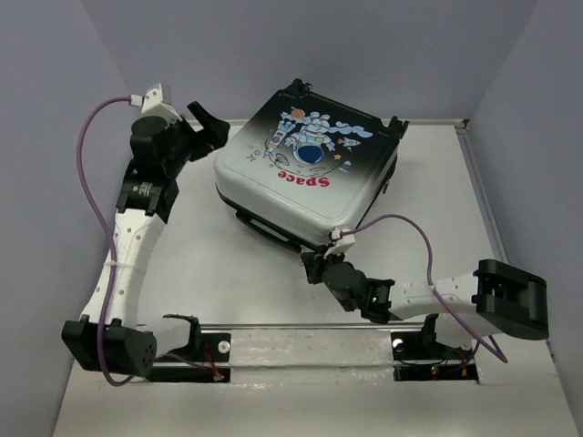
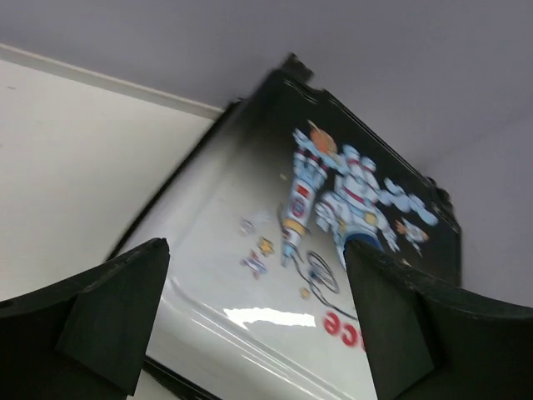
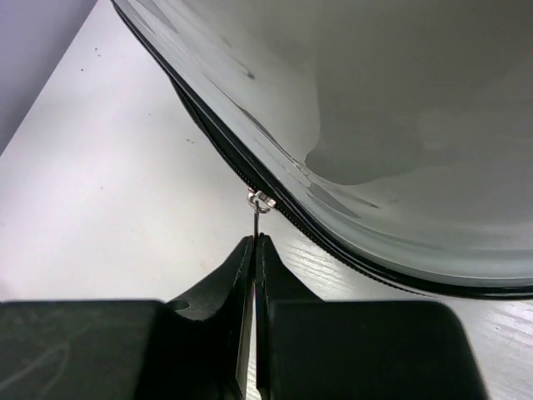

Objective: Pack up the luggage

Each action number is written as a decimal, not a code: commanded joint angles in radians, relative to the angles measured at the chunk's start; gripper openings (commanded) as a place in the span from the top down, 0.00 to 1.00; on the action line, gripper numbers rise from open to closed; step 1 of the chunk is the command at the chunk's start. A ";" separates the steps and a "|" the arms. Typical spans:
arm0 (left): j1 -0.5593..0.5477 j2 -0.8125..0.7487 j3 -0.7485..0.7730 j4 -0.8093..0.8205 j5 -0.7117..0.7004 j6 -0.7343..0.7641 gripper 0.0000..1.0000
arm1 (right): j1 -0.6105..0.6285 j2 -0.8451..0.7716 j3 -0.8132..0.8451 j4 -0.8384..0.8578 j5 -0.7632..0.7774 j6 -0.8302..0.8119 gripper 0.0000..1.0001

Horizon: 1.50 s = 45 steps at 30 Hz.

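So the luggage (image 1: 305, 173) is lying flat on the worktop (image 1: 228, 273), lid down on the lower half, printed side up. You can see the astronaut print (image 1: 305, 146) and the red "Space" lettering on top. The shell fades from black at the end away from the right claw to silvery white at the end next to it.

The right claw (image 3: 255, 243) sits right at the near white edge of the case, low down by the worktop. Its fingers are pinched together on the thin metal zip pull (image 3: 260, 202), which runs straight from the fingertips up to the slider. The slider sits on the dark zip line (image 3: 208, 125) that follows the rim of the shell. In the wrist view the glossy shell fills everything ahead of and above that claw. Bare worktop is off to its left.

The left claw (image 1: 211, 126) is up beside the case's far left corner, and the luggage is just to its right in the top view. It's spread wide with nothing between the fingers. Its own camera looks between them across the lid toward the print. I can't tell from the top view whether the nearer finger touches the corner or just sits beside it.

The two claws are well apart, one on each side of the case.
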 commanded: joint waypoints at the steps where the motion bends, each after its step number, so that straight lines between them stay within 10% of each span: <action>1: 0.152 0.187 0.085 -0.039 0.075 0.081 0.02 | 0.029 -0.022 0.014 0.016 0.004 0.025 0.93; 14: 0.133 0.476 0.006 0.108 0.472 0.047 0.03 | 0.029 0.186 0.252 -0.034 -0.066 -0.118 0.93; 24: 0.105 0.254 -0.238 0.073 0.565 0.098 0.07 | -0.004 0.505 0.730 0.045 -0.255 -0.317 0.93; 41: 0.152 -0.070 -0.262 -0.181 0.187 0.276 0.02 | -0.109 0.654 0.860 0.055 -0.711 -0.323 0.92; 45: 0.152 -0.002 -0.251 -0.149 0.195 0.265 0.02 | -0.071 0.460 0.688 -0.106 -0.656 -0.307 0.33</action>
